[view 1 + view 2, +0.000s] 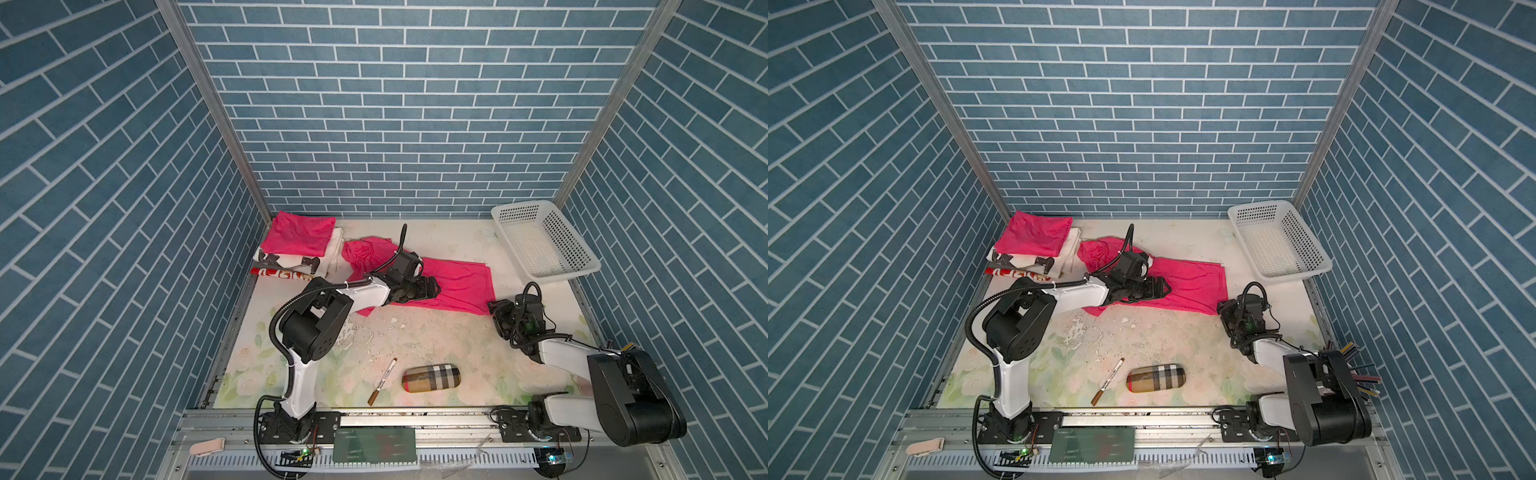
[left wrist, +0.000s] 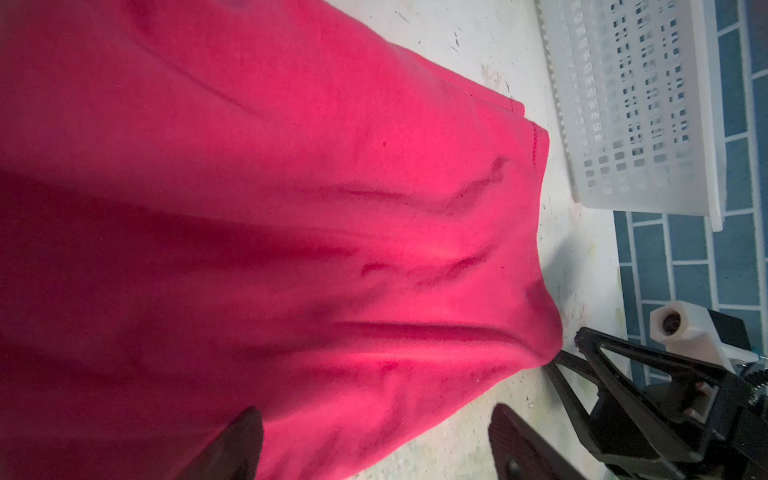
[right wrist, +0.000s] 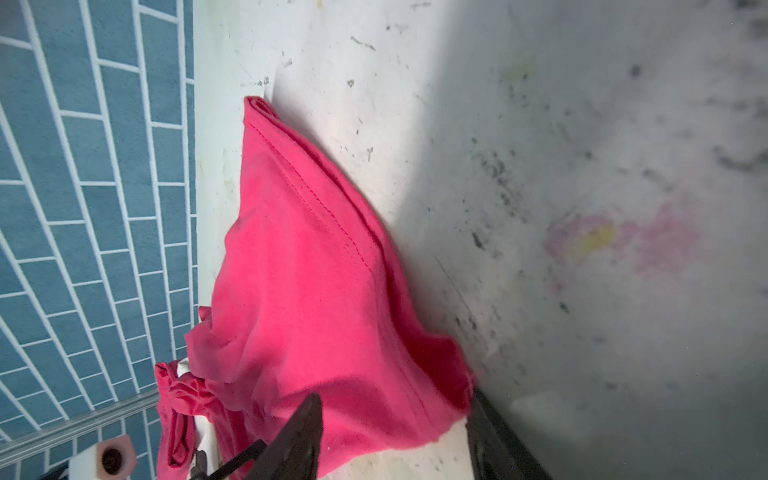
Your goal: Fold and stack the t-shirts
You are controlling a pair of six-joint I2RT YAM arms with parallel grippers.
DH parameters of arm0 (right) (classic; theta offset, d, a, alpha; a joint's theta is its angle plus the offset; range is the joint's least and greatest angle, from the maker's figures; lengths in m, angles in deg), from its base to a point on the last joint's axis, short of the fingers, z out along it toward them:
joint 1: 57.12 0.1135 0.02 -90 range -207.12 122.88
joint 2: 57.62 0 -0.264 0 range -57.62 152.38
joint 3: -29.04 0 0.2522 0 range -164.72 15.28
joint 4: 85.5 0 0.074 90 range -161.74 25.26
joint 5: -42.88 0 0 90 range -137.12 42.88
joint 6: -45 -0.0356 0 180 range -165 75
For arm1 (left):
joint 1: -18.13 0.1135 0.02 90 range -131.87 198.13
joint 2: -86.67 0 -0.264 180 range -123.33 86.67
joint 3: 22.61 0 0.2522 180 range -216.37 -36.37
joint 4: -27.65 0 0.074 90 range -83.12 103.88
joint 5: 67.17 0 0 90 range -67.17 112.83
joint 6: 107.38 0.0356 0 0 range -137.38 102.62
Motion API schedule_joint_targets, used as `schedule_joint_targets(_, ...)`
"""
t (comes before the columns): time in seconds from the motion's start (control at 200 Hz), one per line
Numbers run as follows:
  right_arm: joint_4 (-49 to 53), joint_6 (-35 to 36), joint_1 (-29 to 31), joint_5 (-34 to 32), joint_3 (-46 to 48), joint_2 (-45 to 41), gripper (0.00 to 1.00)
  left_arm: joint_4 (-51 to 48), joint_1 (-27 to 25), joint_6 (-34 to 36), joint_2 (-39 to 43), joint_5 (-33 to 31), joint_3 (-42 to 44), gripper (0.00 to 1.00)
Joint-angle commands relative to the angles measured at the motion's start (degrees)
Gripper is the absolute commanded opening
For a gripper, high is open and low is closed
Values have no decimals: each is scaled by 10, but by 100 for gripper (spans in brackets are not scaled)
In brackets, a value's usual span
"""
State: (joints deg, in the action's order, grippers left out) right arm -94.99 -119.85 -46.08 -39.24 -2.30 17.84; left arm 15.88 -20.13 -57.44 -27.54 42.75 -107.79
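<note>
One pink t-shirt (image 1: 457,286) (image 1: 1192,282) lies spread and creased across the back middle of the table. Another t-shirt (image 1: 299,235) (image 1: 1036,235) lies folded on a white cloth pile at the back left. My left gripper (image 1: 432,286) (image 2: 374,449) hangs open over the spread shirt's near edge, one finger over fabric and one over bare table. My right gripper (image 1: 496,309) (image 3: 395,440) is at that shirt's near right corner. Its jaws stand apart with the raised corner (image 3: 374,395) between them. In the left wrist view its fingers (image 2: 590,345) touch that corner.
A white perforated basket (image 1: 569,272) (image 2: 623,104) stands at the back right. A plaid oblong case (image 1: 430,377) and a brown-tipped pen (image 1: 382,381) lie near the front edge. A white cloth pile (image 1: 332,253) and a red printed roll (image 1: 282,273) sit at the back left.
</note>
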Motion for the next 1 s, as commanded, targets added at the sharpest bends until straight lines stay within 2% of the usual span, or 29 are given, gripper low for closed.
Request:
schedule_joint_targets(0.0, 45, -54, -2, -18, 29, 16, 51, -2, 1, 8, 10, -7, 3, 87)
schedule_joint_targets(0.085, 39, -67, -2, -21, 40, 5, 44, -1, 4, 7, 9, -5, 2, 87)
schedule_joint_targets(0.23, 41, -78, -2, -36, 52, -8, 40, 0, 3, 6, 9, -5, 2, 87)
schedule_joint_targets(0.42, 13, -75, -2, -29, 33, 36, 30, 0, 3, 7, 15, -6, 6, 87)
schedule_joint_targets(0.57, -20, -67, -3, -24, 24, 73, 11, -4, 6, 10, 30, -12, 19, 87)
schedule_joint_targets(0.68, -29, -47, -3, -24, 18, 67, 0, -18, 12, 20, 46, -26, 26, 87)
schedule_joint_targets(0.76, -14, -20, -3, -29, 7, 45, 0, -48, 19, 33, 64, -57, 26, 87)
schedule_joint_targets(0.835, 16, 19, -3, -44, -11, 17, 0, -87, 27, 47, 90, -112, 25, 87)
schedule_joint_targets(0.995, 64, 101, -17, -56, -50, -22, 0, -165, 32, 72, 159, -299, 37, 87)
